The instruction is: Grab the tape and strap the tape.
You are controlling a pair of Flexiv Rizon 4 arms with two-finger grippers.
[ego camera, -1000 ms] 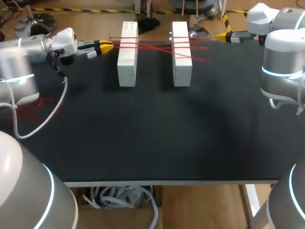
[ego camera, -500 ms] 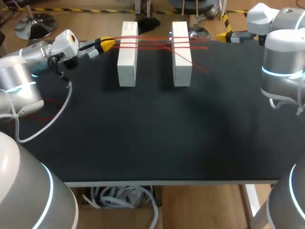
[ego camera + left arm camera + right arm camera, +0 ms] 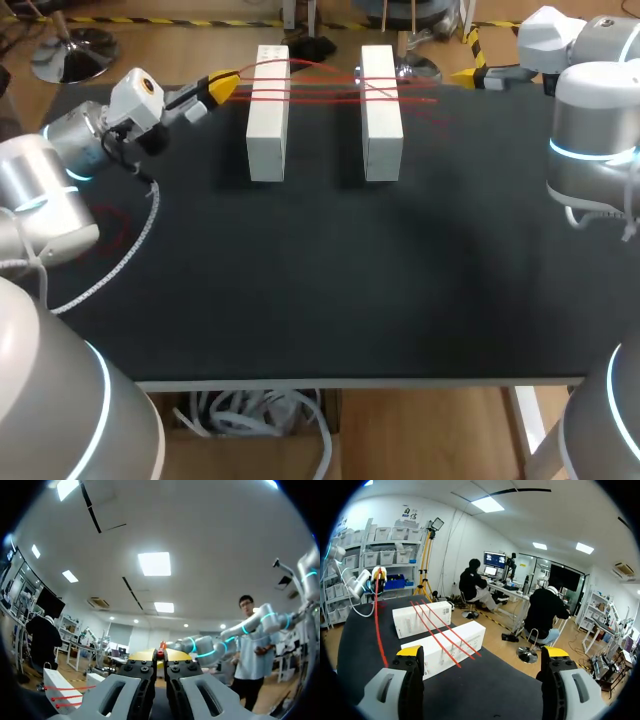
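Two white blocks (image 3: 268,112) (image 3: 381,112) stand side by side at the back of the black table (image 3: 320,280). Several strands of red tape (image 3: 325,85) run across their far ends. My left gripper (image 3: 222,85) hovers just left of the left block, shut on the tape's end; in the left wrist view its closed fingertips (image 3: 158,655) pinch a red bit, with a taped block (image 3: 62,692) off to one side. My right gripper (image 3: 466,75) stays at the back right edge, open and empty. In the right wrist view the gripper (image 3: 482,652) frames both blocks (image 3: 445,647) and the tape (image 3: 437,630).
Faint loose red tape (image 3: 110,225) lies on the table beside my left arm, and the arm's white coiled cable (image 3: 130,250) trails over that corner. The table's front edge (image 3: 350,381) runs across below.
My left gripper has moved toward the table's far edge and turned, pulling the tape with it. The slanting strand over the right block has swung back nearer the other strands. The right arm kept still.
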